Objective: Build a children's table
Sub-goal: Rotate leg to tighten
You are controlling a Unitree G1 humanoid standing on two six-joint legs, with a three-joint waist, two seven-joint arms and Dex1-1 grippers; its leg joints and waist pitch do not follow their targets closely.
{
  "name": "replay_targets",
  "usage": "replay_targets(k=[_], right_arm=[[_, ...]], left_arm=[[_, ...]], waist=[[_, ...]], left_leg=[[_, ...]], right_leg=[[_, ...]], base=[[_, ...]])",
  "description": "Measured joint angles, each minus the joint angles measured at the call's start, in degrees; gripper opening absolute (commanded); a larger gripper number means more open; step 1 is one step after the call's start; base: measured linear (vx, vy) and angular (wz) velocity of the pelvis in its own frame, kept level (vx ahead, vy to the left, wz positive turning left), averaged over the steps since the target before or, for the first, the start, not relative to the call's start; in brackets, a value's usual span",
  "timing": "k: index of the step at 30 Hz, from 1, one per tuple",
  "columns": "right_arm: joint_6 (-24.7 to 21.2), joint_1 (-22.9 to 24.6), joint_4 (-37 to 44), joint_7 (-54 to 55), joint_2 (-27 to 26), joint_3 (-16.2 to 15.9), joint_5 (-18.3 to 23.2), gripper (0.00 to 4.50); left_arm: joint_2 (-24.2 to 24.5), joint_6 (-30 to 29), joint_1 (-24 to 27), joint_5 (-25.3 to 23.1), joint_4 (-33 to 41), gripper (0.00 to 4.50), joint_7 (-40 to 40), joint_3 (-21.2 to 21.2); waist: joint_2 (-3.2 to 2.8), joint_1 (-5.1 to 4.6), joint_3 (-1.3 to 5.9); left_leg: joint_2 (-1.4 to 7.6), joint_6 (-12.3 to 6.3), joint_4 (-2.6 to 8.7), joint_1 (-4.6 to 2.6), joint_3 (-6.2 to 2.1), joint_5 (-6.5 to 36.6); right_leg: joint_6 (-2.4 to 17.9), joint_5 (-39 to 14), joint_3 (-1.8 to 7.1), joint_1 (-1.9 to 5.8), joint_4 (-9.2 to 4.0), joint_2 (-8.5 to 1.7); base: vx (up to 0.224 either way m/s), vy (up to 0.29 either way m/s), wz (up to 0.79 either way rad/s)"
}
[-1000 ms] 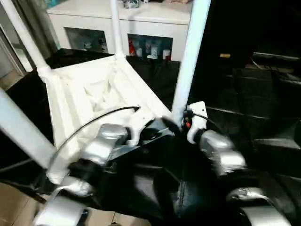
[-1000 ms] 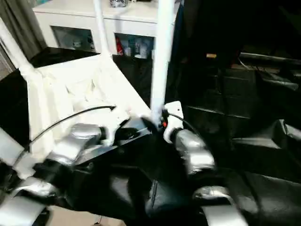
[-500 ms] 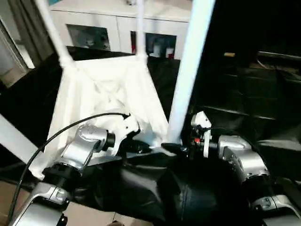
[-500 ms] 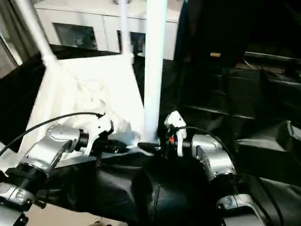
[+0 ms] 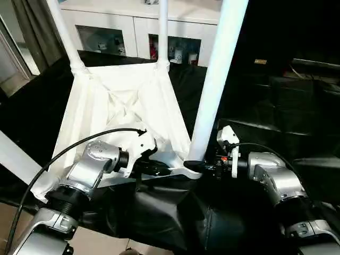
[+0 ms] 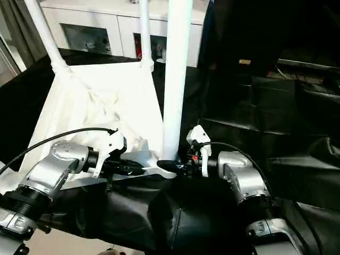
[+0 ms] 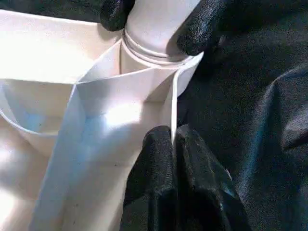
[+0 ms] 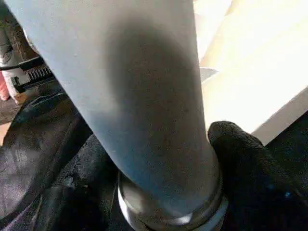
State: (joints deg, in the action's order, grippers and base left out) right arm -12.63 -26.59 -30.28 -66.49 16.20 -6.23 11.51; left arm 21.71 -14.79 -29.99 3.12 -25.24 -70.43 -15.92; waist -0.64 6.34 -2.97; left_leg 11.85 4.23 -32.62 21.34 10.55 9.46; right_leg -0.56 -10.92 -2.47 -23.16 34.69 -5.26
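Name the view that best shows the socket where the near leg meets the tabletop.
Left wrist view: the socket sits close up, ribs and collar plain, black fingers either side of the leg. The eye views show it small between the arms; the right wrist view shows mostly the leg.

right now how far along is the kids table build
Nearly done, by the look of it. The white tabletop lies upside down on the black-draped work table, with legs standing in its corners, including the near leg. In hand: the right pincer straddles that leg's base, while the left pincer pinches the tabletop's rim. Left: flipping it upright.
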Motion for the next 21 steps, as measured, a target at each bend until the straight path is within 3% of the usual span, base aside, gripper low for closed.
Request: replay_targets(k=[9, 16, 18, 21], right_arm=[[5.13, -1.54, -5.91, 25.76, -8.93, 6.50, -2.47, 2.59], [7.91, -3.56, -9.52, 39.88, -13.82, 8.68, -4.67, 2.58], [8.25, -3.71, -9.97, 39.88, -13.94, 8.81, -4.69, 3.14], [7.82, -3.69, -9.73, 38.81, -13.98, 8.92, -4.32, 3.30]], left_arm=[[-7.88, -0.07, -4.19, -3.36, -7.24, 0.00, 15.91, 1.93], [-12.30, 0.23, -6.07, -5.17, -11.27, 0.00, 23.74, 2.72], [-12.51, 0.67, -6.13, -5.29, -11.82, 0.00, 23.75, 2.69], [-12.50, 1.16, -6.14, -5.38, -12.09, 0.00, 23.59, 2.70]], waist=[[-0.09, -1.05, 0.05], [-0.95, -1.32, 0.65], [-1.12, -1.34, 0.77], [-1.16, -1.34, 0.79]], left_leg=[[-0.05, 0.08, 0.02, -0.38, -0.03, -0.06], [-0.10, 0.08, 0.01, -0.40, -0.08, -0.06], [-0.09, 0.08, 0.01, -0.39, -0.10, -0.06], [-0.09, 0.08, 0.04, -0.39, -0.11, -0.06]], right_leg=[[-0.21, -0.09, 0.17, 0.13, 0.24, -0.01], [-0.17, -0.06, 0.20, 0.19, 0.21, -0.01], [-0.17, -0.05, 0.18, 0.21, 0.21, -0.01], [-0.16, -0.05, 0.16, 0.21, 0.21, 0.00]], base=[[0.000, 0.000, 0.00], [0.000, 0.000, 0.00], [0.000, 0.000, 0.00], [0.000, 0.000, 0.00]])
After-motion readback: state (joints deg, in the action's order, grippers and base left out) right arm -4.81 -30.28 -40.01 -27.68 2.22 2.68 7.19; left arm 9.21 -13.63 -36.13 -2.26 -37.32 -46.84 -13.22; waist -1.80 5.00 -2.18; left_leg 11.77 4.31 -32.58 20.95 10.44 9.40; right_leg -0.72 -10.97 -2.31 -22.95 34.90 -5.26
